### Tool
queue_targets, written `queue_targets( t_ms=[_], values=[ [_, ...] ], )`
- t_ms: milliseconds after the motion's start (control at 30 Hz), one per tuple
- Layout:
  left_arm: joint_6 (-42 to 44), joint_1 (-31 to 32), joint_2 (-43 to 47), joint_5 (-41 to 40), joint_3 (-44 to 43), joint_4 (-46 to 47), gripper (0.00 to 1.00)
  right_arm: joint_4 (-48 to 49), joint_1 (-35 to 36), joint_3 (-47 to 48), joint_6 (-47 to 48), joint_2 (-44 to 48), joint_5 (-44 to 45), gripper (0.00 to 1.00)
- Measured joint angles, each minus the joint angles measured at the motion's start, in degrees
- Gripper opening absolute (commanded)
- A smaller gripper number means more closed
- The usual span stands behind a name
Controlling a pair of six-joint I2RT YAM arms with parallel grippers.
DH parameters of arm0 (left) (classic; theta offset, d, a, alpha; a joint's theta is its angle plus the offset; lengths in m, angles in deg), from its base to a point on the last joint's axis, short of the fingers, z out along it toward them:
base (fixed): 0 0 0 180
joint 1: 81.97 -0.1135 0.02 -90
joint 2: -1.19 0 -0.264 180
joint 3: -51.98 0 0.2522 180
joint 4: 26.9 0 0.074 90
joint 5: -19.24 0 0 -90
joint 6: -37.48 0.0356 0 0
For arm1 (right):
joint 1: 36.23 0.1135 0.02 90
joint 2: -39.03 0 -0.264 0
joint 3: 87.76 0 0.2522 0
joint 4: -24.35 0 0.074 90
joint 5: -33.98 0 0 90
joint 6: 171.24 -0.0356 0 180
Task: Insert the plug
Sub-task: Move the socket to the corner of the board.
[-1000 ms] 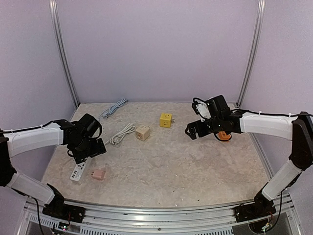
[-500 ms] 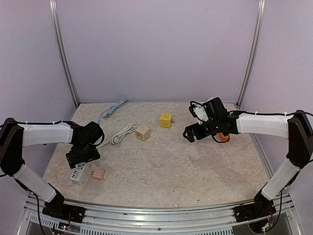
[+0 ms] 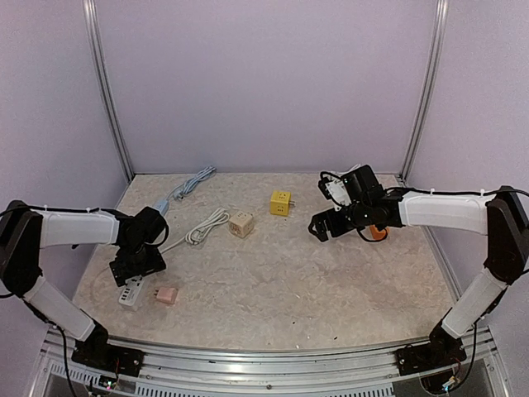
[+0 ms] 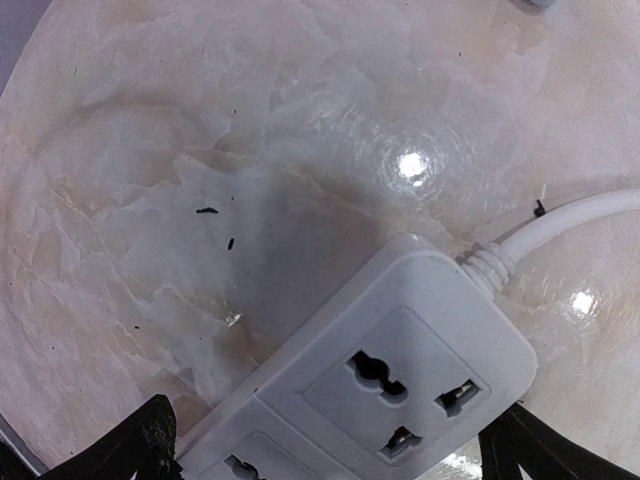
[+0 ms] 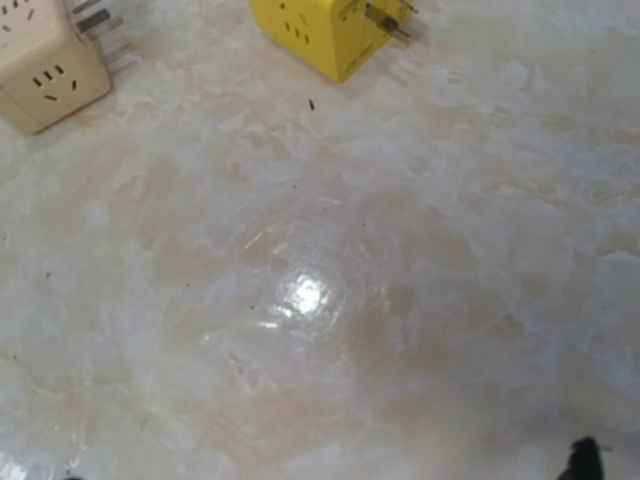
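Sinking lower than before, the left end effector (image 3: 136, 266) gaped over the power strip (image 4: 400, 385) at eight o'clock, while the right end effector (image 3: 321, 225), likewise open, barely shifted.

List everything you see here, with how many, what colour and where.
yellow plastic cube adapter: one, yellow, back centre.
beige plastic cube adapter: one, beige, left of yellow one.
pink plastic adapter block: one, pink, front left.
white plastic power strip: one, white, front left.
white bundled cord: one, white, left of beige cube.
grey cable: one, grey, back left.
small orange object: one, orange, by right arm.
marbled tabletop: one, beige.
left hand: one, black, open, over the power strip.
right hand: one, black, open, right side.
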Motion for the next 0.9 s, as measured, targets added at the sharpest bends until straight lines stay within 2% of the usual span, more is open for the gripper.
queue_targets(
  t_ms=[467, 700, 900],
  values=[
    [5.1, -0.3, -2.3, 2.5, -1.1, 2.3, 0.68, -0.7, 0.3, 1.7, 0.0, -0.1, 0.4, 1.00],
    [6.8, 1.2, -9.8, 2.6, -8.1, 2.3, 0.63, -1.9, 0.4, 3.0, 0.0, -0.5, 0.7, 1.00],
    [8.3, 2.1, -18.7, 7.3, -17.1, 11.9, 0.53, -2.8, 0.5, 3.3, 0.0, -0.7, 1.7, 1.00]
  ],
)
